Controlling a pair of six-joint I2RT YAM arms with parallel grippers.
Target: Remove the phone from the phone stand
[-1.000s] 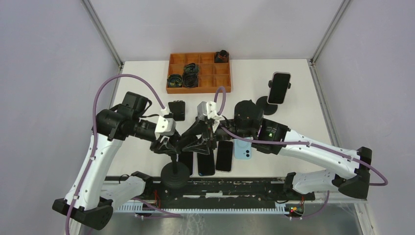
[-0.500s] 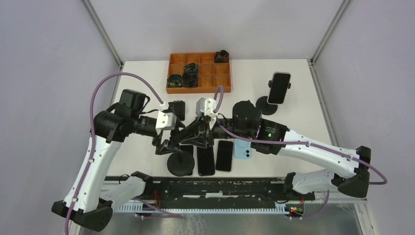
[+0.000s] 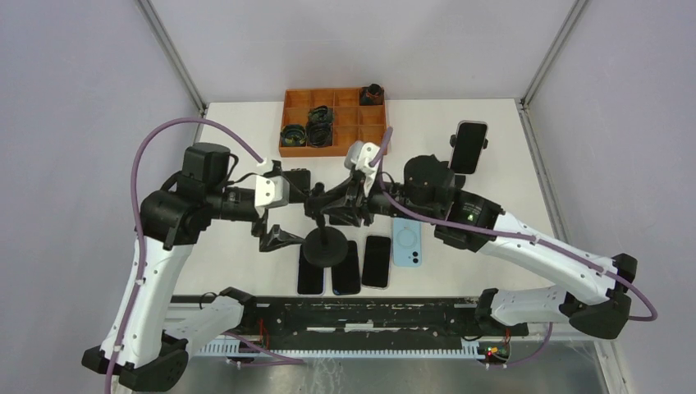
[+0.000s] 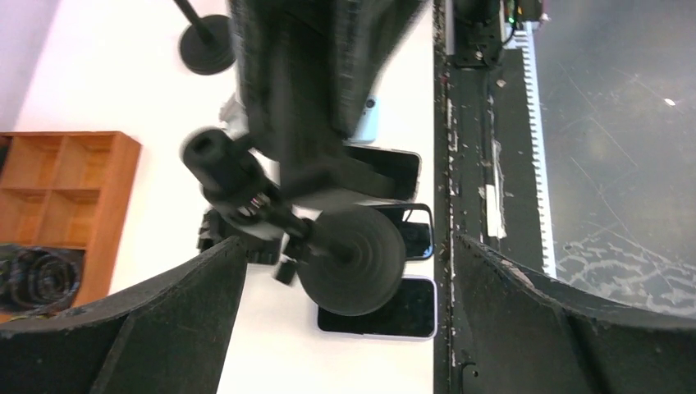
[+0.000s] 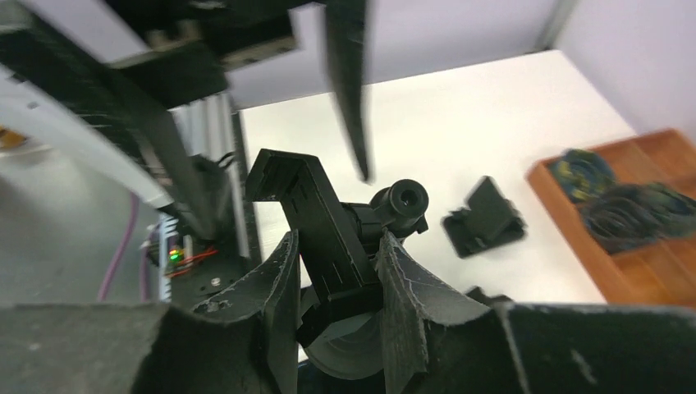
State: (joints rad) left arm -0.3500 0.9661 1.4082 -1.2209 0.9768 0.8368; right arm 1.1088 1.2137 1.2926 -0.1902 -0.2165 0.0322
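An empty black phone stand [image 3: 325, 245] with a round base hangs tilted above the row of phones. My right gripper [image 3: 335, 203] is shut on its cradle, which shows clearly in the right wrist view [image 5: 324, 226] between the gripper's [image 5: 336, 254] two fingers. My left gripper [image 3: 283, 208] is open and empty just left of the stand. In the left wrist view the gripper's [image 4: 349, 246] jaws stand wide, and the stand [image 4: 349, 261] shows beyond them. A second stand [image 3: 448, 176] at the back right holds a dark-screened phone [image 3: 468, 147] upright.
Three dark phones [image 3: 345, 271] and a light blue phone [image 3: 407, 243] lie flat near the front edge. A small black holder [image 3: 297, 182] lies mid-table. An orange compartment tray [image 3: 332, 121] with black parts stands at the back. A black rail [image 3: 369, 316] runs along the near edge.
My right gripper has taken the empty stand from my left gripper and carried it back and to the right. My left gripper has opened and let go of the stand.
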